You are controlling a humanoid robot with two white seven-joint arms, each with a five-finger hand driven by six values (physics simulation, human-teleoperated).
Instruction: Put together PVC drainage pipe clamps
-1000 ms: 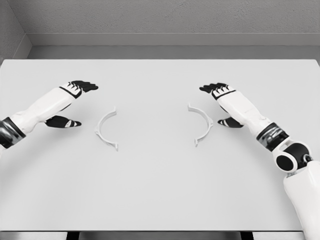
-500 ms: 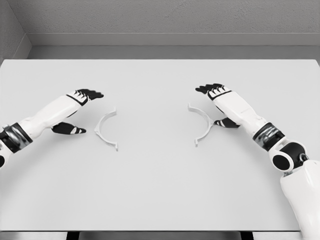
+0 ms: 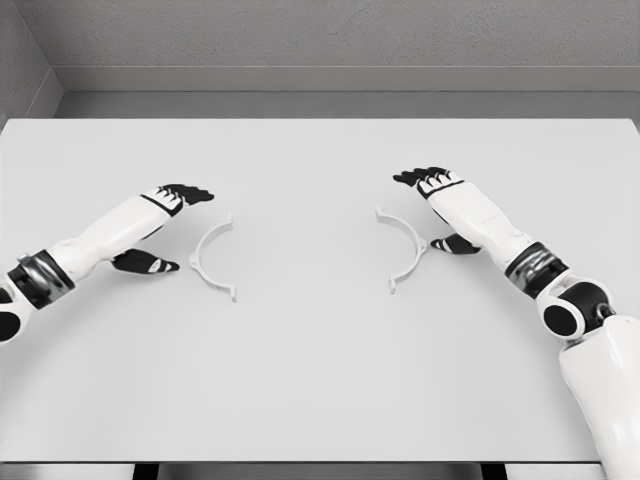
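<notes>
On the pale grey counter (image 3: 320, 380), you are seeing two white curved plastic clamp halves (image 3: 211, 256) (image 3: 404, 248) lying well apart; the left hand (image 3: 165, 225) and right hand (image 3: 440, 210) are hovering just outside them, fingers spread, holding nothing.

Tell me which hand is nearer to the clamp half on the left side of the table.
Left. The left hand hovers just left of the left clamp half, not touching it. The right hand is far across the table, beside the right clamp half.

left hand (image 3: 165, 225) open beside left clamp half (image 3: 211, 256) | right hand (image 3: 435, 205) open beside right clamp half (image 3: 404, 248)
</notes>
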